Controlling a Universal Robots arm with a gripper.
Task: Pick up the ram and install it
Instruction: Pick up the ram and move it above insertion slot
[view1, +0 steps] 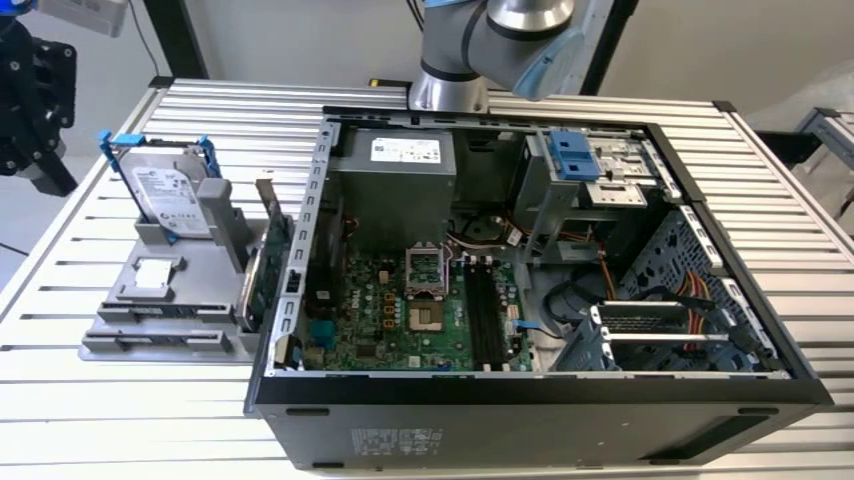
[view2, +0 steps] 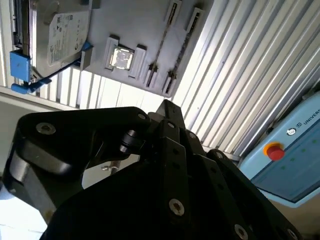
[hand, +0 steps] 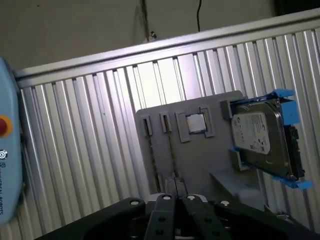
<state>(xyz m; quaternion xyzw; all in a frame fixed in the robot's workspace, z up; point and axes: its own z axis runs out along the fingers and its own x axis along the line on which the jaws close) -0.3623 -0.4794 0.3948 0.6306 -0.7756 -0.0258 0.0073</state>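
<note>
Gripper (hand: 178, 199): fingertips drawn together, nothing between them. It hangs high over the grey parts holder (view1: 200, 285), which sits by the slatted table's (view1: 794, 190) edge on the exterior view's left.

Risks, as I judge them:
- Closed fingers cannot take anything. Lowered as they are, they would knock the holder's load: the hard drive (view1: 171, 195) in its blue frame at the holder's far corner, the ram in the long slots, or the processor chip (hand: 196, 123) in its square seat.
- The expansion card (view1: 274, 270) stands on edge between the holder and the computer case (view1: 534, 405). An arm crossing low over that case wall could clip it.
- A stick seated at one end only would sit tilted and make poor contact. I cannot check the latches in these views.

Ram (view1: 478, 320): my best reading is the dark, narrow strip on edge in either of the grey holder's two long slots. It stands at the holder's near side, left of the case, and runs left to right in the exterior view. It looks thin, long, nearly black and level along its length. Chips are not resolvable, and I cannot say for certain that it is a stick rather than a bare slot. The holder's two long grooves (hand: 152, 150) each show a dark strip standing on edge between end supports, which fits that reading.
</note>
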